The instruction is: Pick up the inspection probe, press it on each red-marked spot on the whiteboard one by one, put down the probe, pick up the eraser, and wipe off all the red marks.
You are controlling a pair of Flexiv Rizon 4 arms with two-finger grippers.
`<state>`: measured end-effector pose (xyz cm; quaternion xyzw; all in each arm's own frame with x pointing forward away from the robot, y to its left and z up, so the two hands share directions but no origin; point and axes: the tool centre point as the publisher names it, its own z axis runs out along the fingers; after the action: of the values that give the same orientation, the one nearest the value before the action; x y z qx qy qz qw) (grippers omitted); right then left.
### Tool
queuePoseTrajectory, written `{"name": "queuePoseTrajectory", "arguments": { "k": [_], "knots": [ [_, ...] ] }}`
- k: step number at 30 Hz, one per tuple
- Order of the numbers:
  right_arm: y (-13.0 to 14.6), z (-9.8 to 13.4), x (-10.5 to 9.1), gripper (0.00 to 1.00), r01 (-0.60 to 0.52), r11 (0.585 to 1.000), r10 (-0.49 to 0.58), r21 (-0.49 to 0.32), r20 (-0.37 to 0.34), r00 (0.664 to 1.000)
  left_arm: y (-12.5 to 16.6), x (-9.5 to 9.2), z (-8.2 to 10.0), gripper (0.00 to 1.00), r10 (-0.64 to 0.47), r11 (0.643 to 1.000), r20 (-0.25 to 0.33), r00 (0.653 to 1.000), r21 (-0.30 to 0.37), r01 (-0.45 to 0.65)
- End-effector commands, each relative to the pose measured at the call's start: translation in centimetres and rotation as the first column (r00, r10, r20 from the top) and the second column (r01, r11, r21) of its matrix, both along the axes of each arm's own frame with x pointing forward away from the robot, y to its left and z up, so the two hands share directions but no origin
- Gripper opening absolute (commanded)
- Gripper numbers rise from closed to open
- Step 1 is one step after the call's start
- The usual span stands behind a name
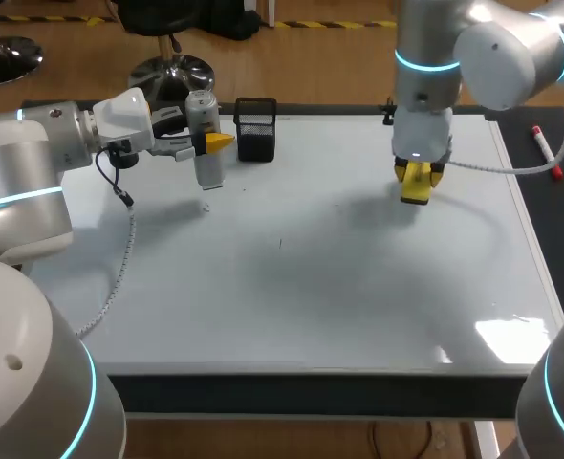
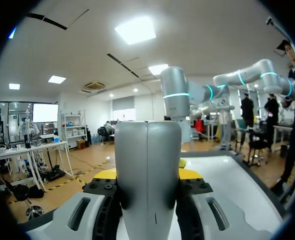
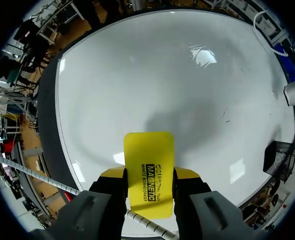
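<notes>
Whiteboard (image 1: 311, 287) lying flat on a dark table (image 1: 311, 394)

A black mesh pen holder (image 1: 255, 129) stands on the board at 11 o'clock, by the far edge; a red marker (image 1: 547, 151) lies on the bare table strip at 2 o'clock, off the board; one small dark fleck (image 1: 281, 243) marks the board near its middle.

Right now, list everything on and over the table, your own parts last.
whiteboard: one, white, covering most of the table
mesh holder: one, black, at the whiteboard's far edge
marker: one, red and white, on the dark strip right of the whiteboard
inspection probe: one, grey, upright in the left tool, near the mesh holder
eraser: one, yellow, in the right tool over the whiteboard's far right
left tool: one, yellow tips, shut on the inspection probe
right tool: one, yellow tips, shut on the eraser
</notes>
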<state>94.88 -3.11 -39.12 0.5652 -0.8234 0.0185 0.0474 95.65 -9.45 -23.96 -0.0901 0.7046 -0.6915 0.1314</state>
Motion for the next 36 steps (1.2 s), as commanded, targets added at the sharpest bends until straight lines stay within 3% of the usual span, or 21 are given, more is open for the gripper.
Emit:
{"name": "queuePoseTrajectory", "arguments": {
  "k": [1,11,36],
  "knots": [
    [-1.2,-0.3,0.8,0.0,0.016,1.0,-0.016,0.008,-0.009,1.0,0.0,0.0,0.1,0.0,-0.001,1.0,0.001,1.0,0.0,0.001],
    [-3.1,-0.1,1.6,0.0,0.038,0.999,-0.038,0.005,0.001,0.999,0.0,0.0,0.1,0.0,-0.001,1.0,0.001,1.0,0.0,0.001],
    [-3.7,0.3,2.3,0.0,0.061,0.997,-0.061,0.038,0.009,0.998,0.0,0.0,0.1,0.0,-0.001,1.0,0.001,1.0,0.0,0.001]
  ]
}}
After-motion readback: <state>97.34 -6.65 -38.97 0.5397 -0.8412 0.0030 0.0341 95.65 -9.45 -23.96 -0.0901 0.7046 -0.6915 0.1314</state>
